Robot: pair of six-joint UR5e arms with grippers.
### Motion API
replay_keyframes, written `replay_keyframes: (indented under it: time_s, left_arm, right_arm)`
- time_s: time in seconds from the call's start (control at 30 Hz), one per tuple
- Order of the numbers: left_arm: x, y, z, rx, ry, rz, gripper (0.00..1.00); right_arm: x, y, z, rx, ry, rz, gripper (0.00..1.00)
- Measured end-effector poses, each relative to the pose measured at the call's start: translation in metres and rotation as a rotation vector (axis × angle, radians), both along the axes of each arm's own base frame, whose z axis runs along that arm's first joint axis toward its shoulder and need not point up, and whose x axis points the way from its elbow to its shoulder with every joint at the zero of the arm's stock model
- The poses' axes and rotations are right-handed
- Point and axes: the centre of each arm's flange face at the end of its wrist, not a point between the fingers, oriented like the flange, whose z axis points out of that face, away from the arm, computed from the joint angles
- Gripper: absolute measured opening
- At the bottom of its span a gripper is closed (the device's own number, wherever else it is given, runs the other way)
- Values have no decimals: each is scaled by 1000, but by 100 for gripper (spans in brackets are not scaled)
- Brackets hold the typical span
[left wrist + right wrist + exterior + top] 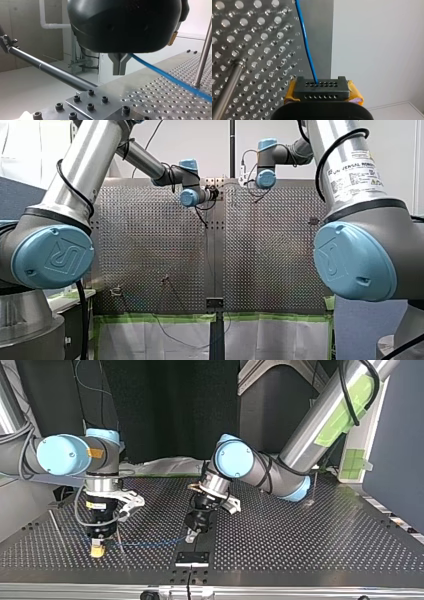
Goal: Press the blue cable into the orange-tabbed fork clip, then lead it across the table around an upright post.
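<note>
**Right gripper** (322, 91): the yellow pads stand apart on either side of a dark block with rows of holes, and the blue cable (305, 45) runs into it. The cable enters at the fingertips and runs straight ahead over the perforated bench (300, 530). An upright metal post (225, 92) stands beside this gripper, apart from the cable.

**Left gripper** (119, 66): the metal fingers are pressed together and clamp the cable. It leaves them on one side and slopes down across the bench. There it passes the foot of a steel rod (202, 55); whether the two touch cannot be told. A screwed plate (92, 105) lies under the fingers.

**Top view:** both grippers point down near the bench's near edge, the right at the view's left and the left near the middle. The cable hangs between them just above the surface with a slight sag.

**Front view:** the grippers are too small to read.
</note>
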Motion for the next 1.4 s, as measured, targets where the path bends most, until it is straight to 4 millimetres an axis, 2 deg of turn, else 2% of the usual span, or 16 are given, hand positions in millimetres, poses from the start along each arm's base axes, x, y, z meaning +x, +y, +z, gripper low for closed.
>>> replay_keyframes:
  time_s: [0.83, 1.4]
  left_arm:
    - [-12, -14, -3, 17, 24, -37, 0]
    - [-19, -11, -13, 103, 72, 10, 0]
  right_arm:
    - [-25, -10, -3, 42, 28, -42, 0]
    - [-26, -4, 6, 39, 27, -40, 0]
